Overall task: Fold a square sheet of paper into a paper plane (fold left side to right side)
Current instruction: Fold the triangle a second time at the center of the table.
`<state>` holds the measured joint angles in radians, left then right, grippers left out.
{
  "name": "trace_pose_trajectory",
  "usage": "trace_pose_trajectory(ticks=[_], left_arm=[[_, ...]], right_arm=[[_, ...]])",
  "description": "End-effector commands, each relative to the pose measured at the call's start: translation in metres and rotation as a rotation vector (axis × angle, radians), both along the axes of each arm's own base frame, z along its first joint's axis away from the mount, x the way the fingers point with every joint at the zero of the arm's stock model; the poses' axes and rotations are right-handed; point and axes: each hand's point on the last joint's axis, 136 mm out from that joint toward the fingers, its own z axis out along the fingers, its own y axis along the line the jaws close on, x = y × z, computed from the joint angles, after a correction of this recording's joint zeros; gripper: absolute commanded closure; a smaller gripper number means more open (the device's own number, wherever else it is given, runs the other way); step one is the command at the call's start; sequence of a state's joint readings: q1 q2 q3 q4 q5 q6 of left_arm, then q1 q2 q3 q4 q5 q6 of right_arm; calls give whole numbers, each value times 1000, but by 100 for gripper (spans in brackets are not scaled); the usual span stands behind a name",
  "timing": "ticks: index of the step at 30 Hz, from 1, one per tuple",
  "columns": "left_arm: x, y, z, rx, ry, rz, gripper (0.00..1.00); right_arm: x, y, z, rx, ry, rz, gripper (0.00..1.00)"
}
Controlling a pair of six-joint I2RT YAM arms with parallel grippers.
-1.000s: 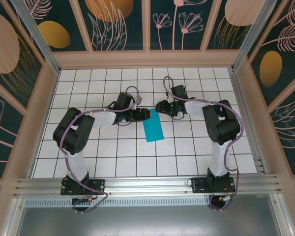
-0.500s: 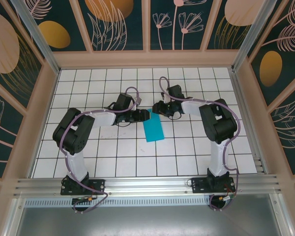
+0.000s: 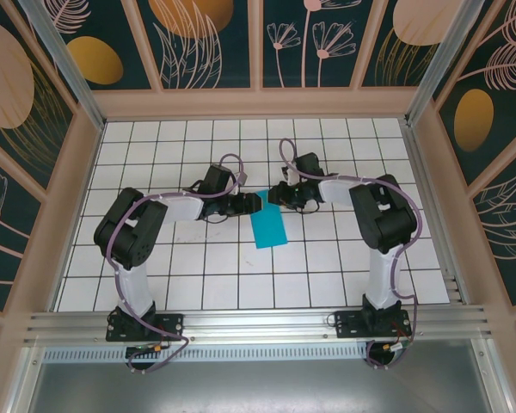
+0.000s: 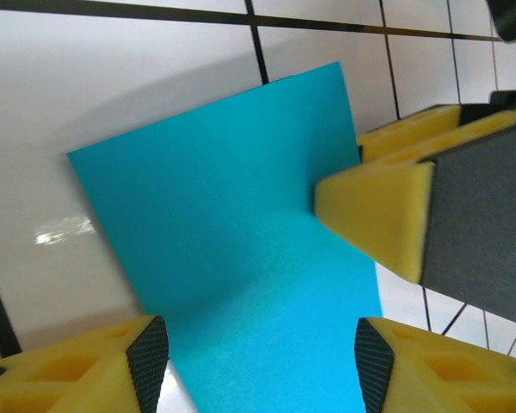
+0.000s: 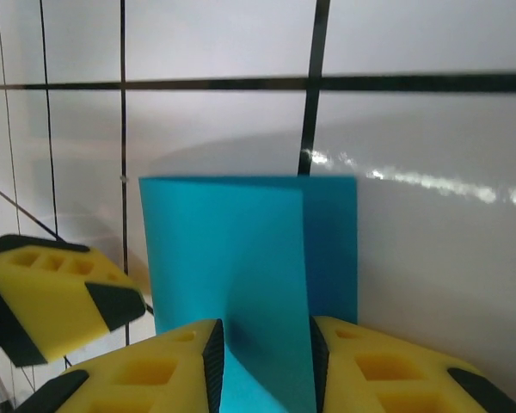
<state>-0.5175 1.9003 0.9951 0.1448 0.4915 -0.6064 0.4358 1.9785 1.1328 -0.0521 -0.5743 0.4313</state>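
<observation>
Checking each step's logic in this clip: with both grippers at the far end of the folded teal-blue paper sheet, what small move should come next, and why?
Probably the right gripper should close onto the paper. A raised layer of the folded teal-blue paper sheet stands between its yellow fingers with some gap showing, while the left gripper stands open over the sheet.

My white tabletop [image 3: 206, 275], ruled in black grid lines, sits inside pale wooden framing [image 3: 258, 103] and dark teal wall panels [image 3: 215, 60] painted with flowers, leaves and orange ovals.
</observation>
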Motion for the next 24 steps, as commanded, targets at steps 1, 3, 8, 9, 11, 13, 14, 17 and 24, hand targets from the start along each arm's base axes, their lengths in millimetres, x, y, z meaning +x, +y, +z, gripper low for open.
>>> trace_pose_trajectory(ticks=[1,3,8,9,11,13,14,17,24], left_arm=[[0,4,19,16,-69,-8,38],[-6,9,20,29,-80,-9,38],[-24,15,36,78,-157,-33,38],[-28,15,38,93,-170,-41,38],[-39,14,43,106,-194,-58,38],[-53,10,47,116,-218,-81,37],[-60,8,47,119,-222,-94,37],[-76,4,50,131,-238,-112,36],[-102,-14,51,163,-281,-148,34]], right_arm=[[-9,4,25,44,-31,27,67],[-13,3,27,52,-24,25,67],[-27,2,32,82,15,20,68],[-30,1,32,81,33,14,68],[-35,-1,32,81,51,10,68],[-39,-2,34,83,65,10,69],[-41,-2,35,85,72,11,69],[-46,-2,34,87,105,17,71],[-49,-2,31,89,138,5,79]])
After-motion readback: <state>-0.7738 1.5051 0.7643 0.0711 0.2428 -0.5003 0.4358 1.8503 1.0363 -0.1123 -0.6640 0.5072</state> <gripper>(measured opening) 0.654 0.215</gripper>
